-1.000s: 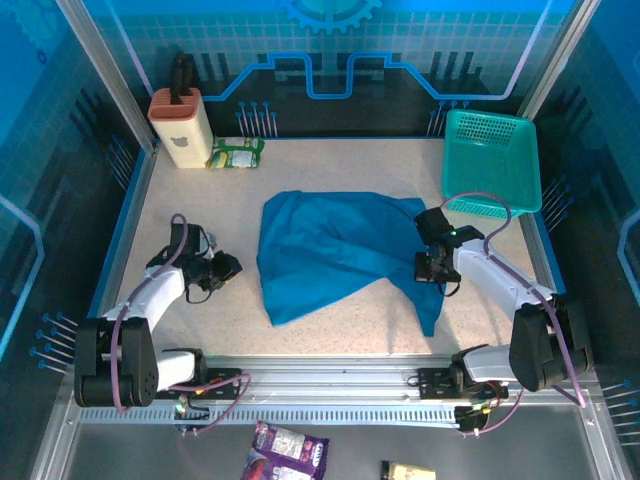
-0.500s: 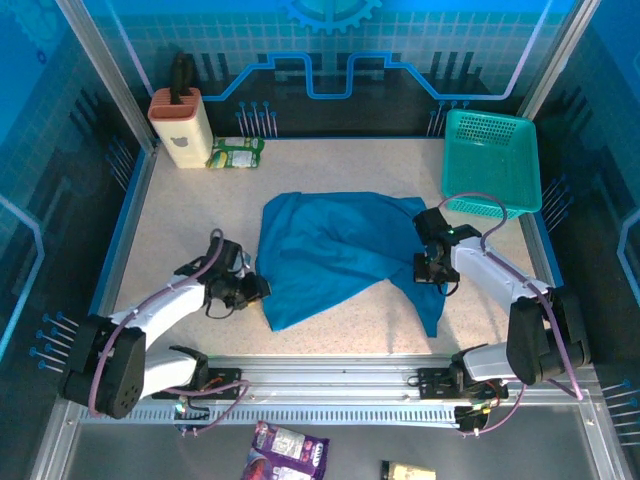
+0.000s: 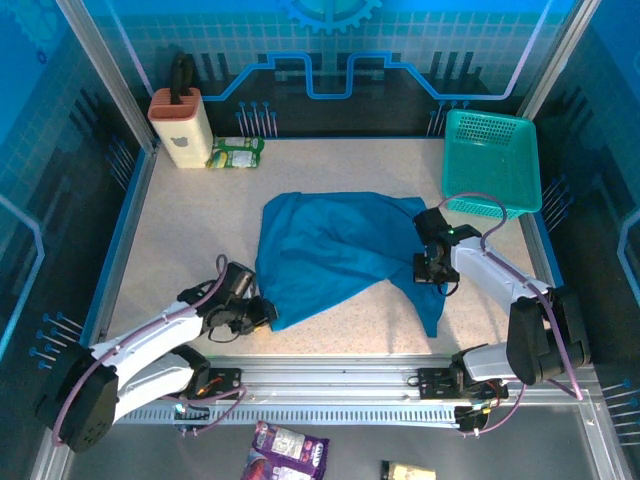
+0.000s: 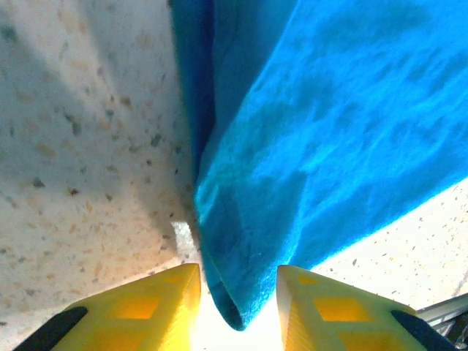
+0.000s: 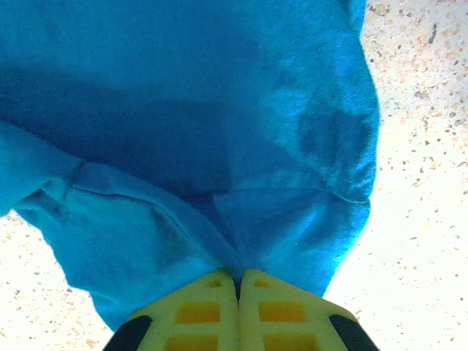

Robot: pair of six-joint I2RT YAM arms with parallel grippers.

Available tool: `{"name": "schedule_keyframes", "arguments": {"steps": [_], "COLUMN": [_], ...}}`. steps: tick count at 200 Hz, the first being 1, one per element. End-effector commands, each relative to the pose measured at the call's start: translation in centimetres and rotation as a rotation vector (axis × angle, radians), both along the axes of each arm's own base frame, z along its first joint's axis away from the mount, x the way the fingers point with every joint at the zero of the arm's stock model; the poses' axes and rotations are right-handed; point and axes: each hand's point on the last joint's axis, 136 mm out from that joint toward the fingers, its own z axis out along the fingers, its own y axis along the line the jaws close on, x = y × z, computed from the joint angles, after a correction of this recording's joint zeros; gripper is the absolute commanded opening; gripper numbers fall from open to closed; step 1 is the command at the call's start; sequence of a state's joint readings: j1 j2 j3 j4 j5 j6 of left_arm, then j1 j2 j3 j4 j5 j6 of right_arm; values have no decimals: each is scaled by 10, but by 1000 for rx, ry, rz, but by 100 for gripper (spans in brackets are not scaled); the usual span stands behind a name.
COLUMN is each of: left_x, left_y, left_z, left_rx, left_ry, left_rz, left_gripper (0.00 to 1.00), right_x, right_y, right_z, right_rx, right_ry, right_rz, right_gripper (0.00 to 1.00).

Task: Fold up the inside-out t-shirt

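From above, the t-shirt (image 3: 335,250) lies rumpled mid-way across the table (image 3: 180,230), nearer its right edge. The left gripper (image 3: 268,312) sits at its near left corner, the right gripper (image 3: 428,268) on its right side. Left wrist: yellow fingers (image 4: 157,300) stand apart, released, the cloth's corner tip between them. Right wrist: fingers (image 5: 208,303) pressed together, clenched on a t-shirt fold.
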State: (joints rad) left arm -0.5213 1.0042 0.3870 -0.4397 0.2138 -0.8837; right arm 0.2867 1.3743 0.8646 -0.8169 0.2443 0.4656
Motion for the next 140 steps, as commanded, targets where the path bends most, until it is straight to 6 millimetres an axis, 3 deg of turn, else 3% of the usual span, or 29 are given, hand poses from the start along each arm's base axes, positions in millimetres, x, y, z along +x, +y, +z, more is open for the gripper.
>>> {"name": "schedule_keyframes", "arguments": {"steps": [1, 86, 111, 140], "left_x": [-12, -2, 1, 1], "left_y": [0, -17, -21, -23], "left_z": [-10, -7, -5, -6], "left_rx": [11, -7, -17, -20], "left_ry": [59, 42, 41, 46], "left_rz": [26, -9, -15, -23], "left_gripper": [33, 24, 31, 27], "right_x": [4, 4, 4, 5], "right_y": [1, 4, 4, 5], "right_z": [2, 2, 2, 1], "right_rx": [21, 35, 32, 35], "right_ry": [-6, -9, -7, -7], "right_rz": [-1, 2, 5, 8], "right_gripper": [0, 0, 0, 0]}}
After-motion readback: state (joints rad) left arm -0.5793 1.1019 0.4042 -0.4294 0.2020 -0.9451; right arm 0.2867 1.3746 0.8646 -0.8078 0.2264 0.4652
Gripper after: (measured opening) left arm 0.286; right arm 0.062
